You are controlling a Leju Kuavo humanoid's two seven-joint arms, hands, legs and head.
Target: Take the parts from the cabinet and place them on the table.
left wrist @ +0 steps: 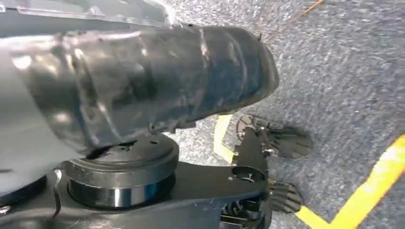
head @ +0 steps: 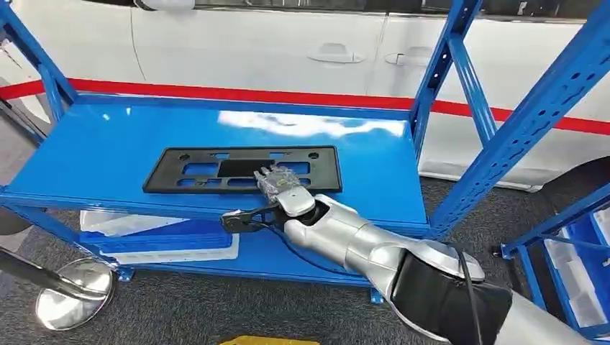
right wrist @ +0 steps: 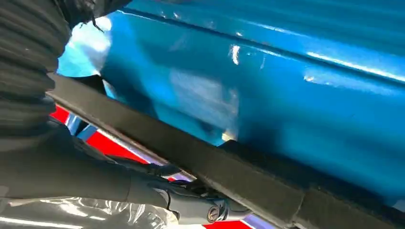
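Blue steel shelving fills your head view, and on its upper shelf lies the part you are after: a flat black plastic license plate frame with rectangular cut-outs, lying lengthwise left to right near the middle of the shelf. Your right hand rests on the near right portion of that frame, reaching in over the shelf's near edge on the silver right arm. Its fingers lie on top of the frame, but you cannot tell from the head view whether they grip it or only touch it. In your right wrist view the frame's black edge runs diagonally against the glossy blue shelf surface, with the hand's dark fingers just beside and under that edge; whether they clamp it stays unclear. On the lower shelf, to the left, sit white trays in a blue bin. Beyond the shelving stands a white car with a red barrier belt stretched in front of it. Near left on the grey carpet is a shiny metal stanchion base. Your left wrist view looks down at grey carpet marked with yellow tape.
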